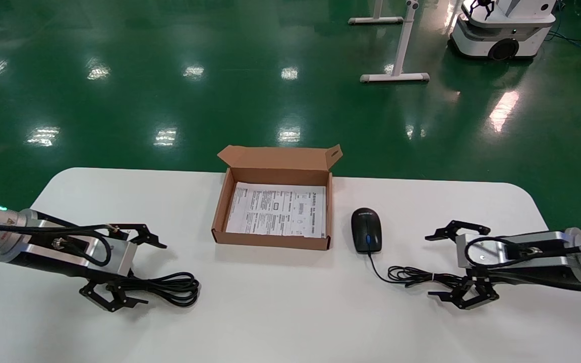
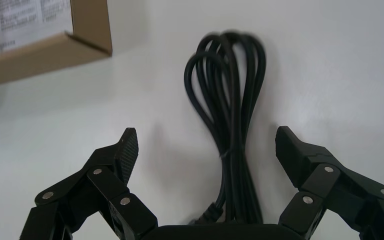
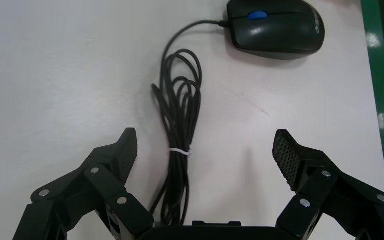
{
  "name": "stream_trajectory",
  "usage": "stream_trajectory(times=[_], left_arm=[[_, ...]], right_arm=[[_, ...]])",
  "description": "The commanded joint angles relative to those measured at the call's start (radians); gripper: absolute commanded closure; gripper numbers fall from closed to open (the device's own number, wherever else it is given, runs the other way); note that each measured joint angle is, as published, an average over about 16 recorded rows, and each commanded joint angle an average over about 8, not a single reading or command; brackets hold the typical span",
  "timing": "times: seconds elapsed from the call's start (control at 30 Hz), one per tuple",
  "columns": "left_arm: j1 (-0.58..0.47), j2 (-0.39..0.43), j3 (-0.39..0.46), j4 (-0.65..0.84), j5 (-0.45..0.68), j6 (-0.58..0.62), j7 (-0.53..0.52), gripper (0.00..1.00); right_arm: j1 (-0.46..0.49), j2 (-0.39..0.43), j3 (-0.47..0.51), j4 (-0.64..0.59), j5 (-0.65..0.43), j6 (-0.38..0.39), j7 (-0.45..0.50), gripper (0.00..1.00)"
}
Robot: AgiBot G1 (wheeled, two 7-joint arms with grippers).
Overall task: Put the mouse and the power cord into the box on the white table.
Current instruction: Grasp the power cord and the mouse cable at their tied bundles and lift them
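Left gripper spread wide, ribbed pads straddling the thick glossy black looped power cord, no contact; right gripper equally spread over the matte black oval mouse's thin tied cable; shallow brown cardboard box sits between them on the smooth white table

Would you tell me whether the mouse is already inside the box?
No, the mouse lies on the white table beside the box, which holds only a printed sheet.
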Motion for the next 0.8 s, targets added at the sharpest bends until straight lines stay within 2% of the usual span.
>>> stream_trajectory(times=[0.03, 0.07, 0.1, 0.13, 0.33, 0.37, 0.4, 0.8], left_arm=[[-0.011, 0.013, 0.004, 0.044, 0.009, -0.009, 0.028, 0.0], [-0.014, 0.016, 0.006, 0.061, 0.012, -0.009, 0.039, 0.0], [-0.017, 0.019, 0.007, 0.077, 0.014, -0.008, 0.049, 0.02], [-0.02, 0.022, 0.009, 0.089, 0.016, -0.007, 0.058, 0.1], [-0.029, 0.033, 0.016, 0.142, 0.027, -0.008, 0.089, 0.84], [-0.03, 0.034, 0.017, 0.145, 0.028, -0.008, 0.09, 0.95], [-0.031, 0.035, 0.018, 0.149, 0.029, -0.008, 0.091, 1.0], [-0.029, 0.032, 0.016, 0.138, 0.027, -0.007, 0.089, 1.0]], right_arm=[[0.012, -0.018, -0.003, -0.037, -0.007, 0.015, -0.019, 0.0], [0.015, -0.024, -0.005, -0.05, -0.009, 0.021, -0.025, 0.01], [0.019, -0.03, -0.006, -0.062, -0.012, 0.026, -0.031, 0.08], [0.022, -0.035, -0.008, -0.072, -0.014, 0.031, -0.036, 0.2], [0.035, -0.052, -0.014, -0.11, -0.025, 0.047, -0.05, 0.95], [0.036, -0.053, -0.015, -0.113, -0.026, 0.048, -0.051, 1.0], [0.038, -0.054, -0.015, -0.115, -0.027, 0.048, -0.051, 1.0], [0.034, -0.051, -0.014, -0.107, -0.027, 0.048, -0.051, 1.0]])
